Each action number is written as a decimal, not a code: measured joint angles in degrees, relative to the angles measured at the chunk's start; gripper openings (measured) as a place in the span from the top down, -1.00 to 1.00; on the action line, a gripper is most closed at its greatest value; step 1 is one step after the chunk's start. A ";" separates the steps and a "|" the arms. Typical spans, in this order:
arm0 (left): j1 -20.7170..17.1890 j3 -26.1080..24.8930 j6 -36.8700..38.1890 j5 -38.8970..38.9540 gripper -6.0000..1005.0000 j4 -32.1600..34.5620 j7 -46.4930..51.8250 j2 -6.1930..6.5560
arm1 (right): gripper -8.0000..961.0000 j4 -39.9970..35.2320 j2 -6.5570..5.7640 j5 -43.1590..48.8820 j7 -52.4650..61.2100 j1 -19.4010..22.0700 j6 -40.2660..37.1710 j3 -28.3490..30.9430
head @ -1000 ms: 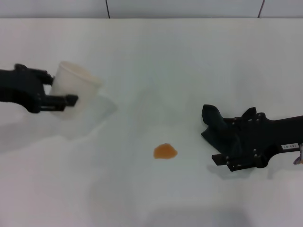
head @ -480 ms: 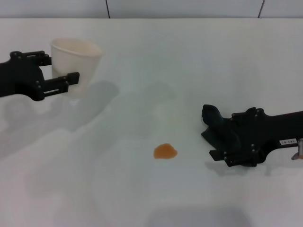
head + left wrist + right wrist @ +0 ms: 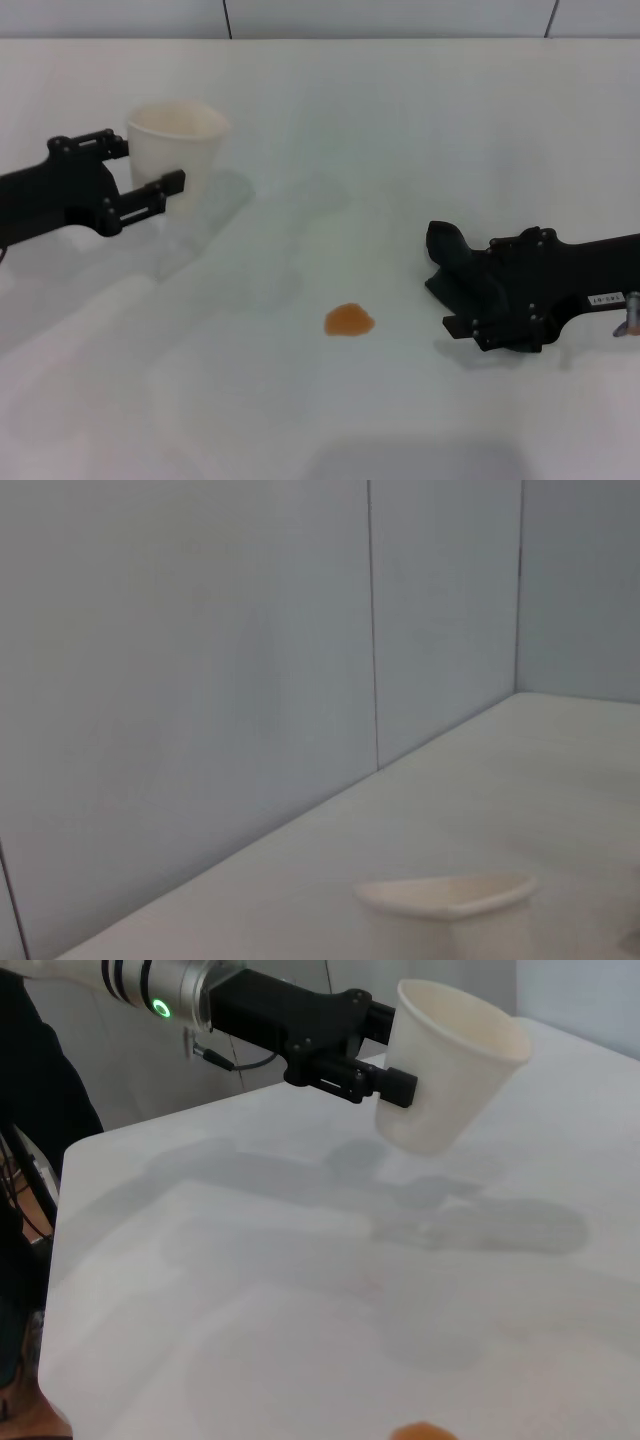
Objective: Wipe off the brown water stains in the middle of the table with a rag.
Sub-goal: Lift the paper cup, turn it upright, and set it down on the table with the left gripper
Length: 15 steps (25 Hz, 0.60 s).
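Note:
The brown water stain (image 3: 349, 320), a small orange-brown blot, lies on the white table (image 3: 330, 130) near the middle front; its edge shows in the right wrist view (image 3: 424, 1430). The dark rag (image 3: 456, 262) lies right of the stain, about a hand's width away. My right gripper (image 3: 468, 298) rests low over the rag, its fingers open over the cloth, most of which is hidden beneath it. My left gripper (image 3: 140, 172) is at the left, shut on a pale cup (image 3: 178, 148) held tilted, well away from the stain.
The cup also shows in the right wrist view (image 3: 450, 1070) with the left gripper (image 3: 372, 1052) on it, and its rim shows in the left wrist view (image 3: 447, 895). A grey panelled wall (image 3: 250, 660) runs along the table's far edge.
My left gripper has carried the cup to the right and turned it, still tilted. My right gripper stays over the rag, its fingers still open.

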<state>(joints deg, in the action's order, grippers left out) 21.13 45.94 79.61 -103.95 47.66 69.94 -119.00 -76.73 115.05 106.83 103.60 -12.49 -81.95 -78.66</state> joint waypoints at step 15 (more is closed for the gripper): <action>0.93 -0.08 -6.42 2.26 -0.19 -12.73 -12.04 0.07 | -0.60 0.95 0.00 0.98 -2.10 -0.08 2.24 -1.71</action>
<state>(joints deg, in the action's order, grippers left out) 22.06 45.86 73.20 -101.69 34.92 57.89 -118.93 -75.78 115.05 107.82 101.50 -12.57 -79.71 -80.38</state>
